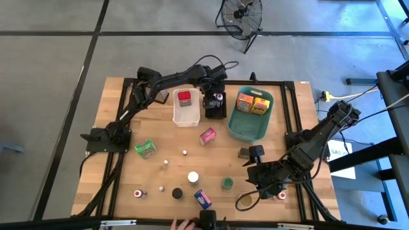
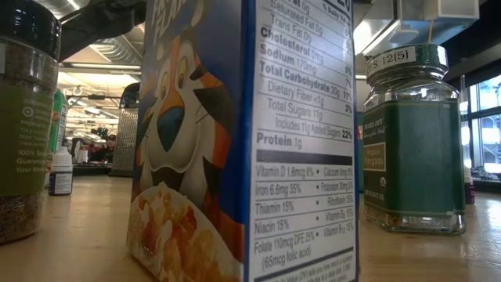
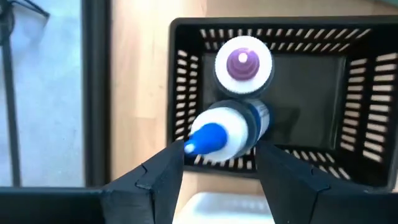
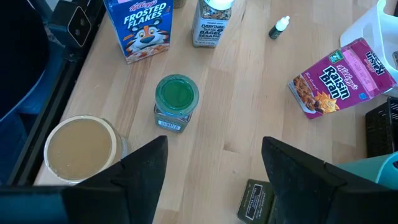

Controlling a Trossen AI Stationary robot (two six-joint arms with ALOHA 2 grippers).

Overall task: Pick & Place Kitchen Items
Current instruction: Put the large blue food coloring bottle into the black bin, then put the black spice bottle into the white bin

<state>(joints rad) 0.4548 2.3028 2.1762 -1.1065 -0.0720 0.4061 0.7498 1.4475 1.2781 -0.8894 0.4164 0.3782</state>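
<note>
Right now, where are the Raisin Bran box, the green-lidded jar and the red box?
Raisin Bran box point(image 4: 339, 78): right wrist view, pink front face.
Green-lidded jar point(image 4: 176, 93): right wrist view, lid top.
Red box point(image 1: 184, 97): high view, top face.

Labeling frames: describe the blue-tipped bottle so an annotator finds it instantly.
Find the black slotted tray between the white bin and teal basket. The bottle is inside it, leaning toward the camera, blue-nozzled; its neighbour has a white cap with a purple centre.

Two capped bottles point(image 3: 242, 65) crowd one end of the black basket point(image 3: 348, 81); its other end lies open. Bare worktop point(image 1: 163, 137) spreads between the white bin point(image 1: 185, 115) and the small front jars point(image 1: 193, 176).
</note>
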